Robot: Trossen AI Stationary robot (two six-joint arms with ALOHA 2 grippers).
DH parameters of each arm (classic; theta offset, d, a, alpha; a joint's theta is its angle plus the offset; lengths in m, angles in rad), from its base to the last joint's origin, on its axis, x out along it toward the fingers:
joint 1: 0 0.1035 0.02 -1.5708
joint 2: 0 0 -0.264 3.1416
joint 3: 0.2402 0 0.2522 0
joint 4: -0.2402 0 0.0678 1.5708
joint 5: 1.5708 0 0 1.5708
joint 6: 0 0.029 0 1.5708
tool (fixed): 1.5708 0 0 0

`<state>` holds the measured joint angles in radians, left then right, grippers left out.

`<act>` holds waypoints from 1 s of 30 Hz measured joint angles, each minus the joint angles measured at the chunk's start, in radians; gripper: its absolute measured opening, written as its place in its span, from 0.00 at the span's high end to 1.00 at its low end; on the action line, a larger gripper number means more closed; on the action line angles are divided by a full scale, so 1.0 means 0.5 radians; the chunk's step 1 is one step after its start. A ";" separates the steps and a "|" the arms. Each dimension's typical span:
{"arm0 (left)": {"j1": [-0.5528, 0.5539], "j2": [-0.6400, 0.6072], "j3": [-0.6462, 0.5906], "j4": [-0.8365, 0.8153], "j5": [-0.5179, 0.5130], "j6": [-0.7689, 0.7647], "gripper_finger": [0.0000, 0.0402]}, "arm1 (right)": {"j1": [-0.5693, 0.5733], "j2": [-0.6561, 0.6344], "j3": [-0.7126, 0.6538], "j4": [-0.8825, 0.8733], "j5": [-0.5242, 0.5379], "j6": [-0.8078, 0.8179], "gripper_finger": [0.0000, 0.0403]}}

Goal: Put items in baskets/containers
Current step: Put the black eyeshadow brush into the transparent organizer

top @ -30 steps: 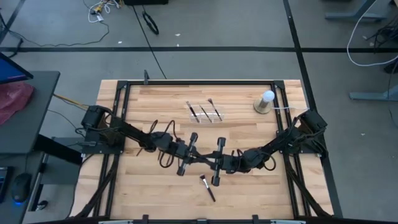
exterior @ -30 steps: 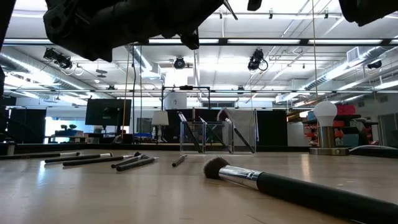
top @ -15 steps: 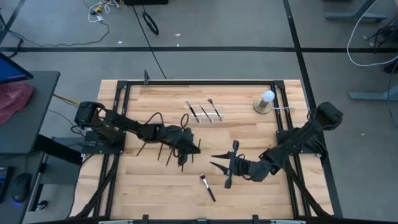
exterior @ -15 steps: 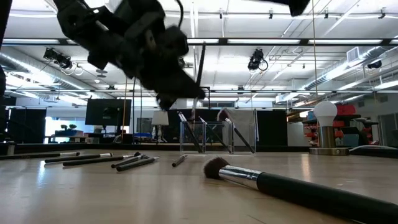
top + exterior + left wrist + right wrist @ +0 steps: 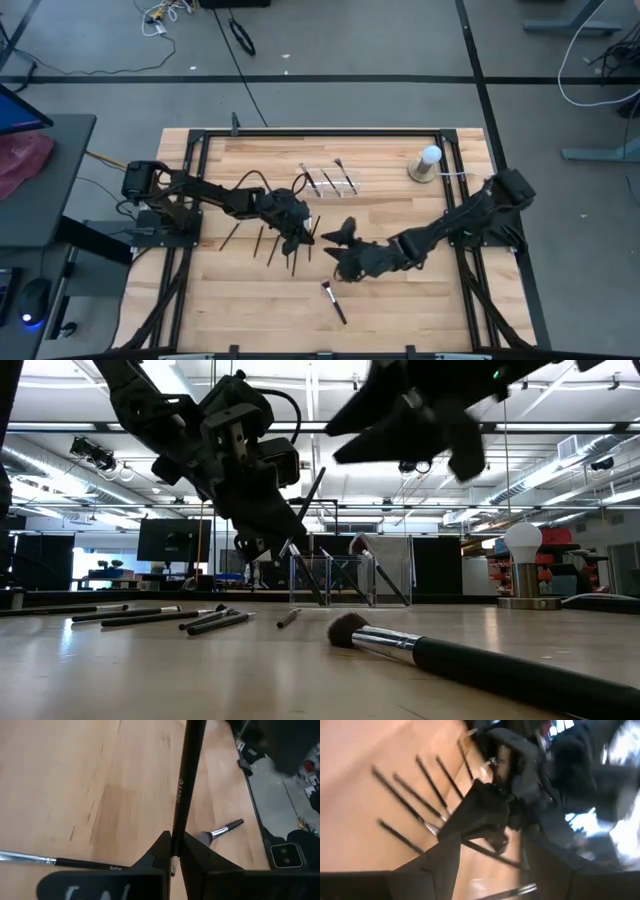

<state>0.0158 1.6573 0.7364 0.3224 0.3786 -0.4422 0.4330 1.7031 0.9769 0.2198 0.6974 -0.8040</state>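
Observation:
My left gripper (image 5: 300, 236) is shut on a thin dark makeup brush (image 5: 184, 785) above the middle of the table; it also shows in the low view (image 5: 285, 540). My right gripper (image 5: 340, 246) hangs open and empty just to its right, higher up in the low view (image 5: 400, 420). Several brushes (image 5: 258, 240) lie flat on the table beside my left gripper. One thick brush (image 5: 333, 302) lies nearer the front edge. The clear organiser tray (image 5: 330, 183) stands at the far middle with three brushes leaning in it. My left gripper pinches the brush between its two fingertips (image 5: 162, 847) close to one end, where a silver bit (image 5: 173, 866) shows. The fingers slant down from the table's left side. The long handle (image 5: 312, 490) sticks out past the fingers, tilted upward, clear of the table.
A white ball on a tan round base (image 5: 427, 165) stands at the far right. The two grippers are close together over the table's middle. Bare wood lies at the near left and near right (image 5: 420, 300).
My left gripper has come down with the brush and drawn a little toward the far edge; the brush has tipped from upright to slanted. My right gripper pulled away toward the right edge, then swung back toward my left gripper, turning as it went.

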 joint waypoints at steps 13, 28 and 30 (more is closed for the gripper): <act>-0.003 0.000 0.000 -0.003 0.001 -0.038 0.93 | -0.138 0.347 0.117 0.058 0.327 -1.274 0.57; -0.004 -0.001 -0.003 -0.003 0.006 -0.047 0.92 | -0.227 0.350 0.117 0.169 0.244 -1.566 0.87; -0.004 -0.001 -0.003 0.002 0.017 -0.045 0.91 | -0.226 0.350 0.116 0.142 0.247 -1.545 0.91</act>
<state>0.0139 1.6569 0.7349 0.3236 0.3871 -0.4648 0.3199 1.8782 1.0350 0.2909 0.8209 -1.5767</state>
